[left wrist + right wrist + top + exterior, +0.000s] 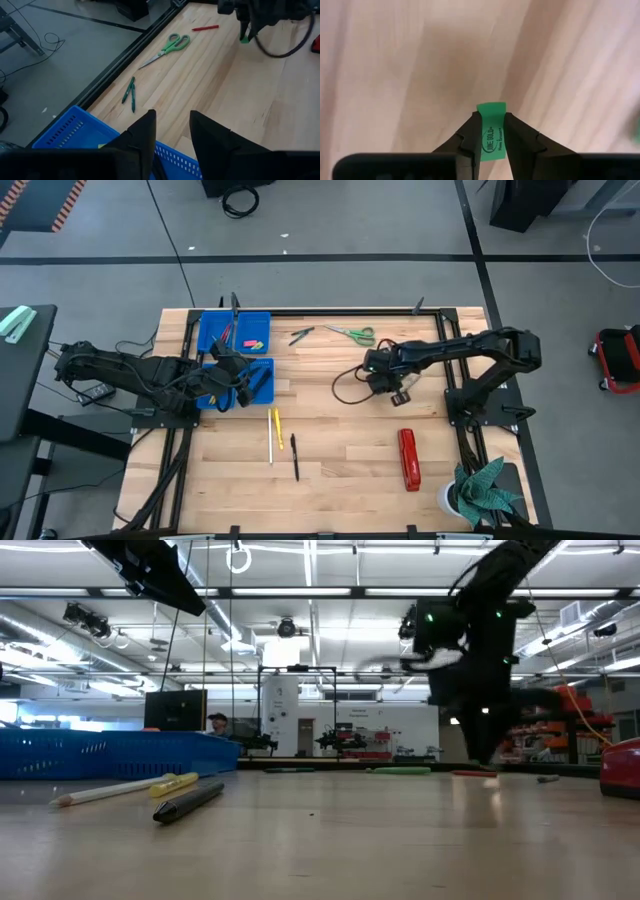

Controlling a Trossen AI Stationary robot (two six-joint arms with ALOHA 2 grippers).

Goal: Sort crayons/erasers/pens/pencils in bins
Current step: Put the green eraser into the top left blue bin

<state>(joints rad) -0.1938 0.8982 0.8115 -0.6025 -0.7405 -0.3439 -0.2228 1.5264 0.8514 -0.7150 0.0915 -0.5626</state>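
My right gripper points down over the table's far middle, shut on a small green eraser with dark print. That eraser also shows in the left wrist view. My left gripper hovers open above two blue bins at the far left, with nothing between its fingers. The far bin holds pink and yellow erasers. A white pencil, a yellow pencil and a black pen lie flat on the wood near the middle. A red crayon lies near the far edge. My right gripper pinches the green eraser by its two opposite sides between the two fingers. The fingers come from above, pointing down. The eraser's free end sticks out past the fingertips toward the wood, and it looks lifted just off the table.
Green-handled scissors and two thin green sticks lie by the far edge. A red stapler and a potted plant sit at the near right. A black cable loops beside the right gripper.
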